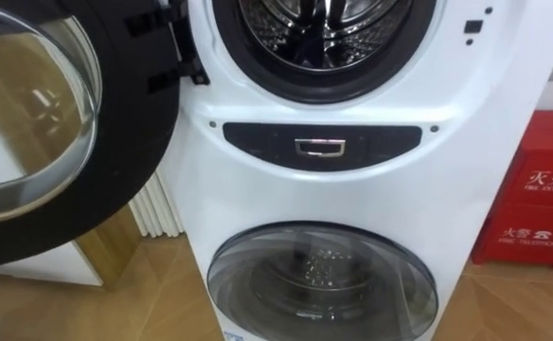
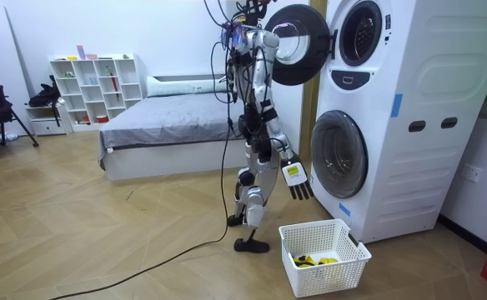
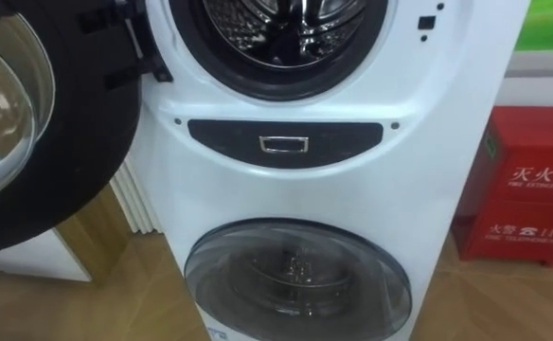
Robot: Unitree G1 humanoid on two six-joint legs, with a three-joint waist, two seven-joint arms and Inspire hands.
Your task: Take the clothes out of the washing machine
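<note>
Both eye views are taken from the head, very close to the washing machine (image 1: 352, 194), facing its front square-on and tilted slightly down. The upper drum opening (image 1: 324, 38), open door (image 1: 30, 123) and lower door (image 1: 322, 284) are shared, offset slightly sideways. The room view is set well back, side-on, with the basket (image 2: 325, 254) seen whole, robot and machine cut off at the top.

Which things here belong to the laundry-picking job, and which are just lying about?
Job: washing machine, its open upper door, upper drum, white basket on the floor.
Lying about: bed, white shelf, red box.
</note>
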